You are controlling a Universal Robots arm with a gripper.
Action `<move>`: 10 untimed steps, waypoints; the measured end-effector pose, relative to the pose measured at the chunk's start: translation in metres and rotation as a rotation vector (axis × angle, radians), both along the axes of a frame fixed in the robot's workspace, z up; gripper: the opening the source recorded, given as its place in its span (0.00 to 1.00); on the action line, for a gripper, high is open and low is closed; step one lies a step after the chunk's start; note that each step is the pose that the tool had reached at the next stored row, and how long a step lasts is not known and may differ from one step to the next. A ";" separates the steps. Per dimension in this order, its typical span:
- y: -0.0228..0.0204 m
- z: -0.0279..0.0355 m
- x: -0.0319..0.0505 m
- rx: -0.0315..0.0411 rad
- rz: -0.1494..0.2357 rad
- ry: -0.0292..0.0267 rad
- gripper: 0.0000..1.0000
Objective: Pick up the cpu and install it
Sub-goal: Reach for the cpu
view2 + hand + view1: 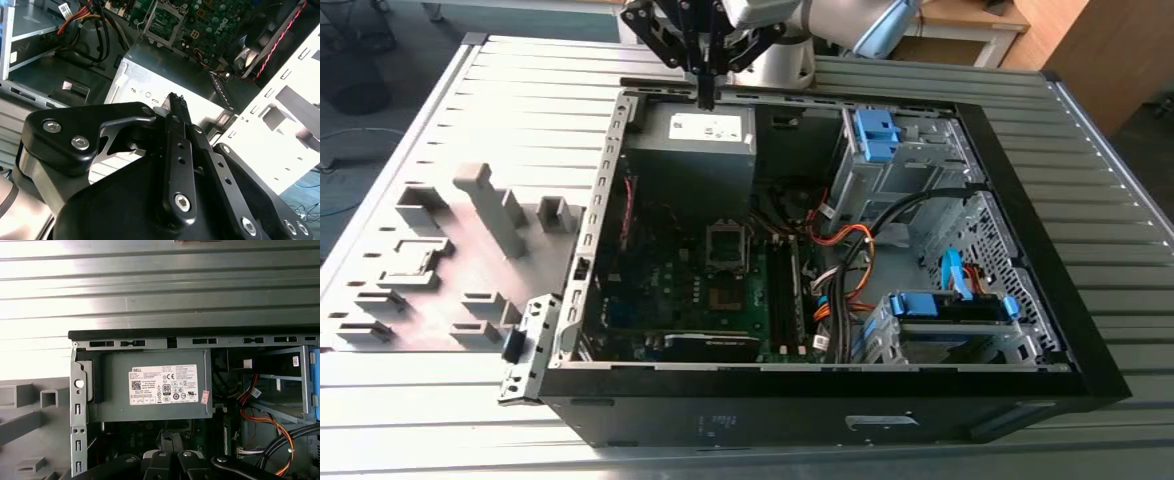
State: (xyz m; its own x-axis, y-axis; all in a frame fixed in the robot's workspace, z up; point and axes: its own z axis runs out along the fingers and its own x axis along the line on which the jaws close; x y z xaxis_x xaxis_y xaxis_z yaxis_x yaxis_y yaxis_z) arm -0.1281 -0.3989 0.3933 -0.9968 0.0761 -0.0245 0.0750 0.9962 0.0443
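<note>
open black pc case (1067,330) lies on its side on a ribbed aluminium surface (520,90) with long parallel grooves and a matte sheen. inside we note bare stamped sheet steel with punched slots and a green motherboard (680,290) crowded with small parts. a metal socket frame (727,245) sits near the board's middle. orange, yellow and black cables (847,240) loop toward the exterior view's right, and blue plastic latches (874,130) sit on the drive cage. at the far end is the power supply (700,160), a plain grey metal box with a white label on top.

gripper (707,100) hangs over the far rim of the case, just above the power supply. it is black, with angular links and round bolt heads. in the second wrist view the fingers (178,130) are pressed together into one narrow black blade, and we see nothing between them.

on the exterior view's left, outside the case, a matte grey moulded fixture (487,205) of blocks, posts and pockets rests on the surface. in one square pocket lies a small flat square, dull grey, which we take for the cpu (416,262), though we cannot be sure. its top reads smooth and barely lighter than the holder. it is well apart from the gripper and from the socket frame.
</note>
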 end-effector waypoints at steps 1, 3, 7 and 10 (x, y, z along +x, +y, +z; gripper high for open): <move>0.0000 0.0000 -0.0012 0.0000 0.000 0.0000 0.11; 0.0001 -0.0001 -0.0043 0.0000 0.000 0.0000 0.11; 0.0004 -0.0002 -0.0120 0.0000 0.000 0.0000 0.11; 0.0006 -0.0002 -0.0182 0.0000 0.000 0.0001 0.11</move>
State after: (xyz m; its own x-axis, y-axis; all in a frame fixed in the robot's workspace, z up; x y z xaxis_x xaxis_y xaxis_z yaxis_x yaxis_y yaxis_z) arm -0.1463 -0.3984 0.3931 -0.9968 0.0761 -0.0244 0.0749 0.9962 0.0443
